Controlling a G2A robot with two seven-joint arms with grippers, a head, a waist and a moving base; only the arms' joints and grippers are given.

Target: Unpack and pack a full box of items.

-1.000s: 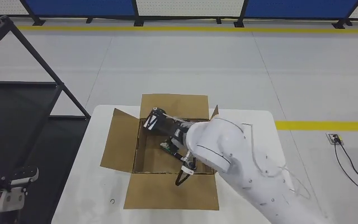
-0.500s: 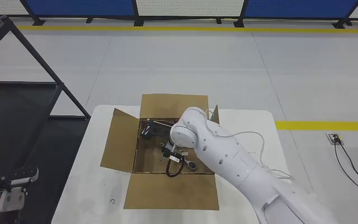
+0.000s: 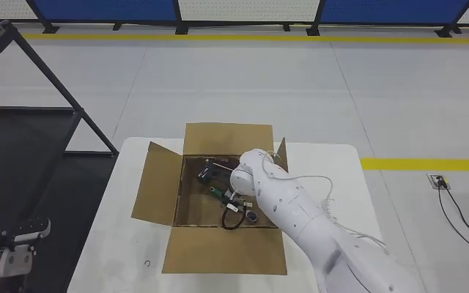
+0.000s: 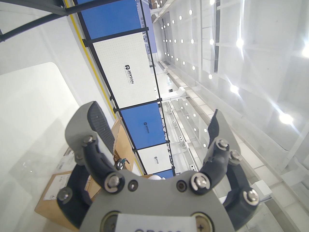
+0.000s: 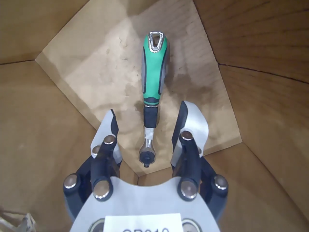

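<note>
**Item 1.** Ratchet wrench [image 5: 153, 78], green-and-grey moulded grip, black collar, chromed shank and round drive head. It lies flat on the bare floor of the box, roughly midway between the walls. The hanging eye at the grip's end points away from the wrist, and the drive head is nearest it.

**Item 2.** Open brown corrugated cardboard box [image 3: 227, 138], four flaps folded outward. It stands on the table towards its far edge. The inner walls [image 5: 265, 37] rise around the wrench on every side.

**Item 3.** Right gripper [image 5: 148, 109], lowered inside the box with its fingers spread. The wrench's shank and head sit in the gap, clear of both pads, and nothing is grasped. How high the fingertips stand above the floor cannot be told.

**Item 4.** Left gripper [image 4: 155, 111], fingers parted wide and empty. It is tilted up towards the ceiling lights, with the box low beside it.

**Item 5.** White table [image 3: 124, 249] with rounded corners. Near its front left is a small dark hook-shaped mark [image 3: 147, 263], possibly a loose part.

**Item 6.** Surroundings:
- black metal frame [image 3: 44, 80] to the left
- yellow floor line [image 3: 220, 36]
- blue partition panels [image 3: 102, 9] beyond it
</note>
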